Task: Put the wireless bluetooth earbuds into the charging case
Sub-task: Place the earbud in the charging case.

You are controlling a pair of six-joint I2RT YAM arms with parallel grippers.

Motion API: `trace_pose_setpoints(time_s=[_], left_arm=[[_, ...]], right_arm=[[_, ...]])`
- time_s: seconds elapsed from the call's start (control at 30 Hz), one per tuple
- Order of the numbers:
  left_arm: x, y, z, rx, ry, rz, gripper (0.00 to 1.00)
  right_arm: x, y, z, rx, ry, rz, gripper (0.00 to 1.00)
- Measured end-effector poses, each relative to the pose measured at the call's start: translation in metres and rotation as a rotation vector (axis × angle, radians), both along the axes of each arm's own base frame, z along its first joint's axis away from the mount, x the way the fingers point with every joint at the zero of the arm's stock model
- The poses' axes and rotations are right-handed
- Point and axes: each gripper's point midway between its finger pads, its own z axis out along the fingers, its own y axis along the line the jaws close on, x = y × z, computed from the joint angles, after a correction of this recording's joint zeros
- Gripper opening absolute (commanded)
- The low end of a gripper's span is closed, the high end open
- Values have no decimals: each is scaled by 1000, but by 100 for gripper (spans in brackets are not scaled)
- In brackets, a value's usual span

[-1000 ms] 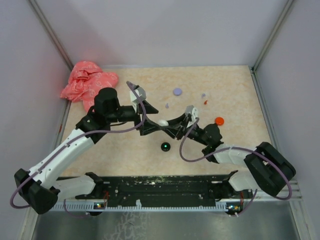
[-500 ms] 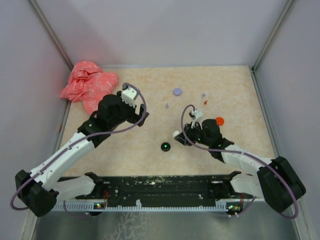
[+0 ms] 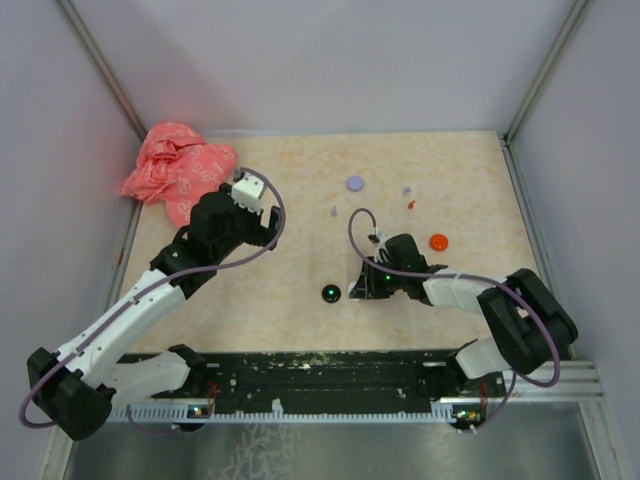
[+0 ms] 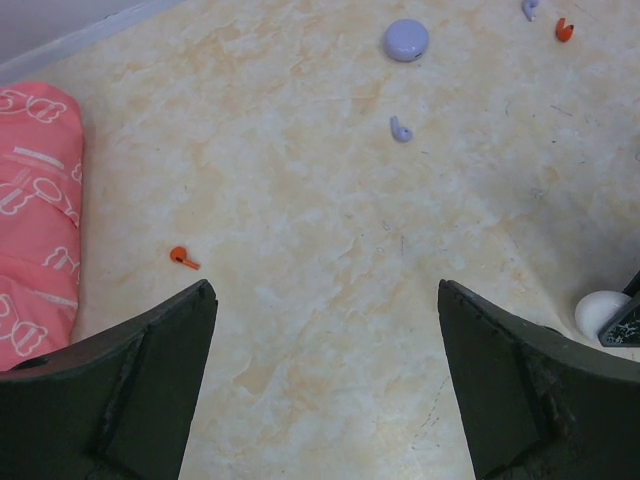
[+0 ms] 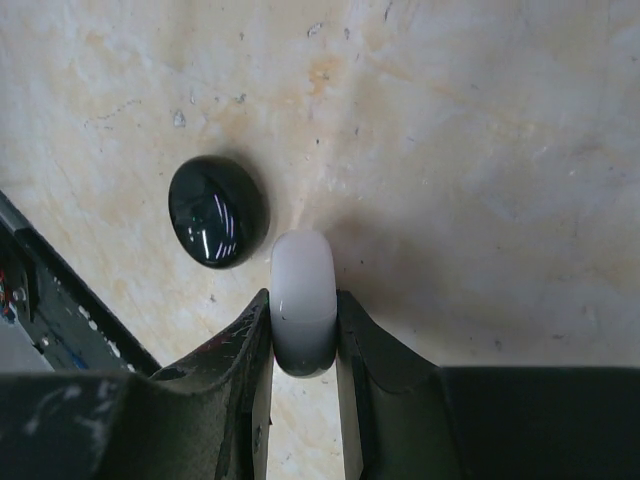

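Note:
My right gripper (image 5: 303, 300) is shut on a white round case (image 5: 303, 290), held on edge just above the table beside the black round case (image 5: 218, 211). In the top view the right gripper (image 3: 360, 283) is right of the black case (image 3: 330, 293). My left gripper (image 4: 325, 290) is open and empty over bare table, at the left in the top view (image 3: 268, 232). An orange-red earbud (image 4: 183, 258) lies near its left finger. A lilac earbud (image 4: 400, 129), a lilac round case (image 4: 406, 40), another lilac earbud (image 4: 529, 8) and an orange-red earbud (image 4: 565, 29) lie farther off. No black or white earbud shows.
A crumpled pink cloth (image 3: 178, 170) lies at the back left corner. An orange-red round case (image 3: 438, 241) sits behind the right arm. Grey walls close the table on three sides. A black rail (image 3: 330, 375) runs along the near edge.
Both grippers met at the white case mid-table. The left gripper has let go and drawn back to the left. The right gripper has carried the case down beside the black case.

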Motion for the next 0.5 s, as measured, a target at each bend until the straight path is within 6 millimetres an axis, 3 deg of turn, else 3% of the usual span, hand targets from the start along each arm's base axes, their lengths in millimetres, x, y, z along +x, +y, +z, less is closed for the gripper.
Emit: trace_pose_setpoints(time_s=[0.23, 0.5], left_arm=[[4, 11, -3, 10, 1, 43, 97], [8, 22, 1, 8, -11, 84, 97]], right_arm=[[10, 16, 0, 27, 31, 4, 32], [11, 1, 7, -47, 15, -39, 60]])
